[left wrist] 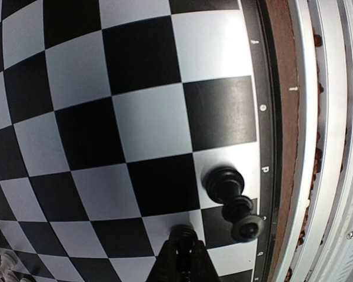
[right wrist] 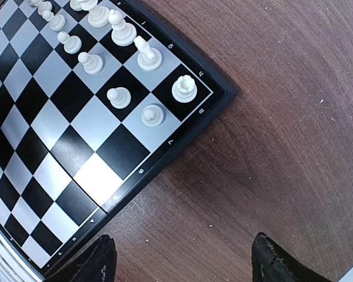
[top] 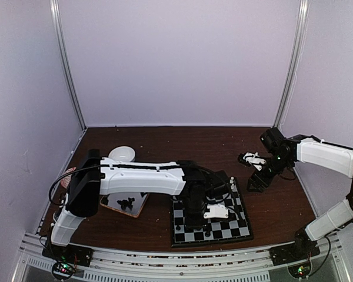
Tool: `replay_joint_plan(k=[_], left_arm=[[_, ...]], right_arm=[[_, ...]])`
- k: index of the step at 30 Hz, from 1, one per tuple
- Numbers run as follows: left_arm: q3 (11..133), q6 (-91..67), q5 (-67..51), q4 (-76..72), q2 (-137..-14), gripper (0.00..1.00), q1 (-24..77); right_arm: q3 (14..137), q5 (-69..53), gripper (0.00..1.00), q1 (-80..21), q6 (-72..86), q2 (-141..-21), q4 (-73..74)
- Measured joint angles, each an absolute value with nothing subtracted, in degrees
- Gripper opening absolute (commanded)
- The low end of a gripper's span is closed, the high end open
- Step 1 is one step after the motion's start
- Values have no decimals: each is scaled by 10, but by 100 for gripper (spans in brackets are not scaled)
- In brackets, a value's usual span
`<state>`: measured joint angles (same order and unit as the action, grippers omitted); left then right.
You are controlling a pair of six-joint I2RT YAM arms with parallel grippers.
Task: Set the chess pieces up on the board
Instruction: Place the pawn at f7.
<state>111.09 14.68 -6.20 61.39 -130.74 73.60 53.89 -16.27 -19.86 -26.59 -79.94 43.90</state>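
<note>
Left tool (left wrist: 183, 251): fingers pressed together, pinching black piece (left wrist: 184, 234) at tips, low over board (left wrist: 147, 117) by its border. Cannot tell if piece touches square. One black piece stands at 1 o'clock of tool, on edge square.

Right tool (right wrist: 182, 252): fingers spread wide, nothing held, over bare bench (right wrist: 270, 117) just off board corner. White pieces (right wrist: 119, 97) at 11 o'clock, upright in 2 rows along board edge.

Top view: tray (top: 107, 207) at 9 o'clock of board, spare black pieces (top: 126, 204) inside.
</note>
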Motion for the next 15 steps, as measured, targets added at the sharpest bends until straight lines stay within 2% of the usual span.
replay_joint_plan(k=[15], left_arm=[[1112,135,-58,614,-1312,5,736]], right_arm=[[539,-165,80,-199,-266,-799,439]])
